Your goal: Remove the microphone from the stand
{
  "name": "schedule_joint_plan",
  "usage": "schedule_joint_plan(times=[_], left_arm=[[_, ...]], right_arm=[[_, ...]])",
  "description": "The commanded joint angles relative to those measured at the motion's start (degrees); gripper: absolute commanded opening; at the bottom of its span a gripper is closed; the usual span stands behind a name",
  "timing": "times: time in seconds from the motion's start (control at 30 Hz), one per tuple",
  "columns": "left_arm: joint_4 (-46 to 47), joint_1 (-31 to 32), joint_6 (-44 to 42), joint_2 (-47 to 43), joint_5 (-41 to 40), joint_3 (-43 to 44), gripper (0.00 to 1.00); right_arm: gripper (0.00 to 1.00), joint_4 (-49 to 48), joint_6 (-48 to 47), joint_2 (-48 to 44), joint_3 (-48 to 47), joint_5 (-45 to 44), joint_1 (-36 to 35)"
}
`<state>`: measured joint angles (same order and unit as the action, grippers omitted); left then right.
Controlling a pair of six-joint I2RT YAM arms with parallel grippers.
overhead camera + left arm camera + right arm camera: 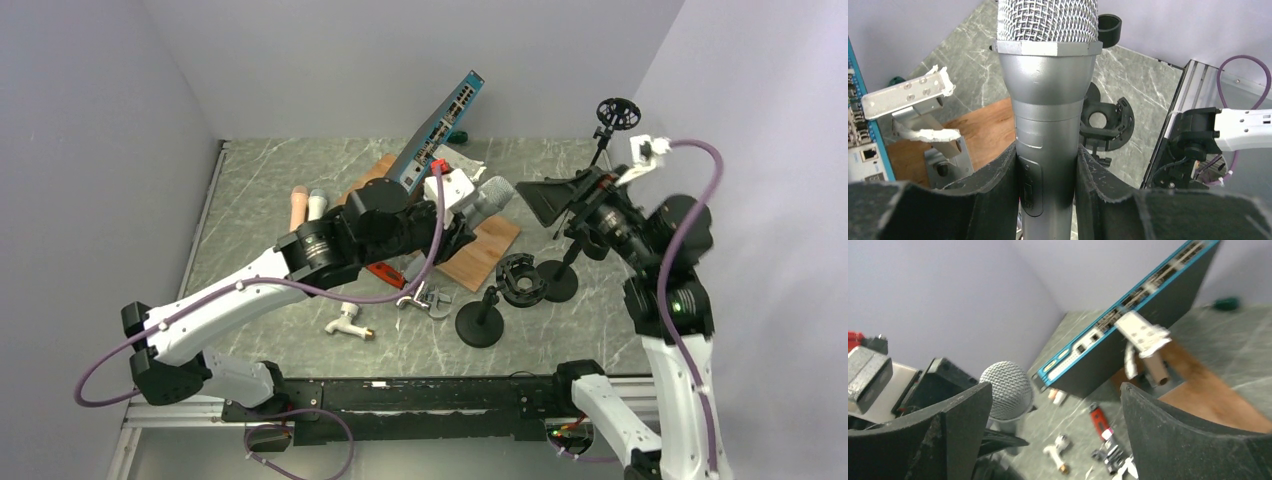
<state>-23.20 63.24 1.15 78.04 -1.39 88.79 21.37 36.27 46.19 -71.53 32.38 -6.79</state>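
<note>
left gripper (1047,165) pinches the silver microphone (1048,95) by its body, above the wooden board (983,125), apart from the black stand (480,322); right gripper (1055,400) stands wide open, holding nothing.

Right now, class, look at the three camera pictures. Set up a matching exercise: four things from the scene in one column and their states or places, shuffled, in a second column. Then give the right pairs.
Column one
1. silver microphone
2. right gripper
3. network switch
4. wooden board

Column two
A. lying flat on the table
B. jaws wide apart, nothing between them
C. clamped between the pads of the left gripper
D. blue-fronted, propped up at a tilt

Pairs: 1-C, 2-B, 3-D, 4-A
</note>
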Motion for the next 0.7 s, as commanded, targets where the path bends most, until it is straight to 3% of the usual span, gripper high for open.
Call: schedule_joint_plan(times=[0.0,0.2,0.43,0.47,0.53,0.67], left_arm=[[-2.10,0.04,1.26,-6.52,-3.12,-1.44,0.00],[-4.10,-0.03,-1.43,-17.98,-17.14,-7.93,0.00],[-6.29,-1.60,-15.59,-22.10,-48.74,-11.61,0.00],[-4.26,-3.37,-17.07,-22.65,-51.49,-13.74,0.00],[-2.23,-12.85,-15.65,-24.47,-50.46,-16.91,0.00],[-6.63,-32.85,-2.69,-24.85,-37.87,-18.23,0.00]], right_arm=[[1.00,-0.02,-2.42,-9.30,2.56,-21.63,0.15],[1.00,-6.38,-0.45,-15.64,11.35,-28.04,0.16],[0.98,-10.49,2.89,-14.79,14.60,-24.82,0.19],[0.98,-11.19,3.34,-14.92,15.12,-24.22,0.19],[0.98,-12.11,3.85,-15.16,16.10,-23.69,0.14],[0.97,-10.05,3.55,-15.00,15.36,-23.56,0.22]])
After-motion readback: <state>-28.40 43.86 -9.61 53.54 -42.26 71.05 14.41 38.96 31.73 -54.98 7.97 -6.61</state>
